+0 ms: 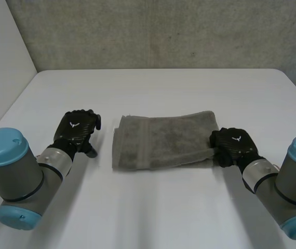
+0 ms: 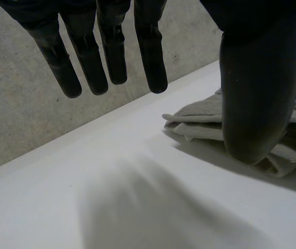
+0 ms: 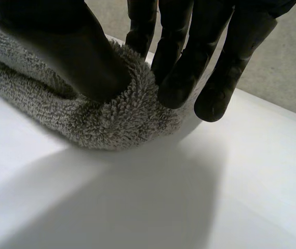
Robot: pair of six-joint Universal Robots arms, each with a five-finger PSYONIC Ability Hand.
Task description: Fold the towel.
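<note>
One grey towel (image 1: 163, 141), folded into a rectangle, lies mid-frame on the white table (image 1: 153, 212). At centre right, the right hand (image 1: 234, 146) pinches the towel's right-hand edge between its thumb and curled fingers. At centre left, the left hand (image 1: 76, 129) sits near the towel but apart from it, fingers straight, holding nothing.

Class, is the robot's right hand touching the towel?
Touching. The right wrist view shows the right hand pinching an end of the towel between thumb and fingers.
</note>
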